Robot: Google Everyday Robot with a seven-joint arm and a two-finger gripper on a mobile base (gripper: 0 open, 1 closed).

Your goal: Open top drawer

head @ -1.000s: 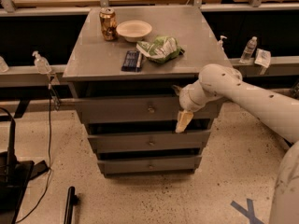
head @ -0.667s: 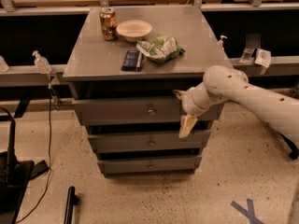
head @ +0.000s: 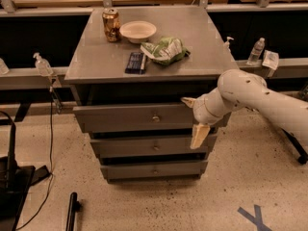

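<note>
The top drawer (head: 125, 118) is the widest of three grey drawers in the metal cabinet, with a small round brass knob (head: 155, 118) at the middle of its face. The face is pulled out a little. My gripper (head: 193, 119) is in front of the right part of that face, to the right of the knob. It is open and empty: one tan finger (head: 187, 101) points at the drawer's upper edge, the other (head: 199, 136) hangs down over the middle drawer (head: 144, 147). My white arm (head: 260, 97) reaches in from the right.
On the cabinet top (head: 96, 61) stand a soda can (head: 111, 25), a white bowl (head: 138, 31), a green chip bag (head: 165, 50) and a dark packet (head: 135, 62). The bottom drawer (head: 154, 170) is below. Bottles (head: 258, 51) stand on rails; black gear (head: 12, 186) sits at floor left.
My gripper has shifted slightly down and to the right along the top drawer's face. The top drawer has moved out a little.
</note>
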